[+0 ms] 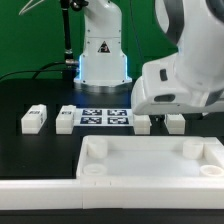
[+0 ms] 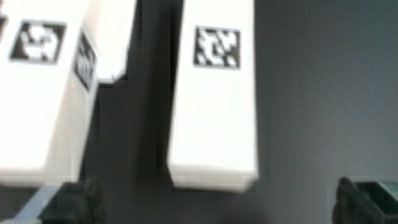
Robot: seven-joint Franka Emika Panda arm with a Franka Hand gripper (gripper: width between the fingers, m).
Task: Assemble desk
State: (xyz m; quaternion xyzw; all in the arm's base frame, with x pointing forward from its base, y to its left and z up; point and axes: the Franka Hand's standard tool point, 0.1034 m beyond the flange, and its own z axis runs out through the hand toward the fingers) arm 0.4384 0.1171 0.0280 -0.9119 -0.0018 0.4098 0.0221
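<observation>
The desk's white tabletop (image 1: 150, 165) lies rim-up at the front of the table, with round sockets at its corners. Two tagged white legs (image 1: 33, 118) (image 1: 66, 118) lie at the exterior view's left. Two more legs (image 1: 143, 123) (image 1: 176, 122) lie just under the arm's big white hand (image 1: 185, 85). In the wrist view my gripper (image 2: 219, 205) is open, with dark fingertips (image 2: 68, 205) far apart. One tagged leg (image 2: 217, 90) lies lengthwise in line with the gap, its end just ahead of the tips. A second leg (image 2: 45, 90) lies beside it. Nothing is held.
The marker board (image 1: 105, 117) lies flat between the two pairs of legs. The robot's base (image 1: 103, 60) stands behind it. A long white bar (image 1: 40, 190) runs along the front at the exterior view's left, against the tabletop.
</observation>
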